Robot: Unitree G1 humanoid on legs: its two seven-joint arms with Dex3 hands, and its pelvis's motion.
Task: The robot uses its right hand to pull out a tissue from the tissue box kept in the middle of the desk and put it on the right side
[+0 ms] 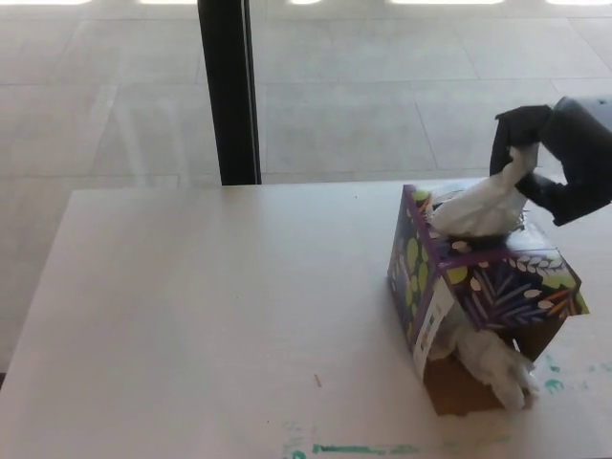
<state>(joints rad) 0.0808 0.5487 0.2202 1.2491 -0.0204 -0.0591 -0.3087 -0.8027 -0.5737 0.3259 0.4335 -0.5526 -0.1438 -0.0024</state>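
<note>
With my right hand (555, 158) pinched shut on the tissue (483, 206) above the tissue box (478, 282), I should lift straight up so the box stays put.

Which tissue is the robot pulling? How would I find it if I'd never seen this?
Look at the pale desk, then the purple patterned tissue box near its right edge. The tissue rises from the box's top, pinched by the black right hand. Another crumpled tissue spills from the box's torn bottom, but no hand touches it.
</note>
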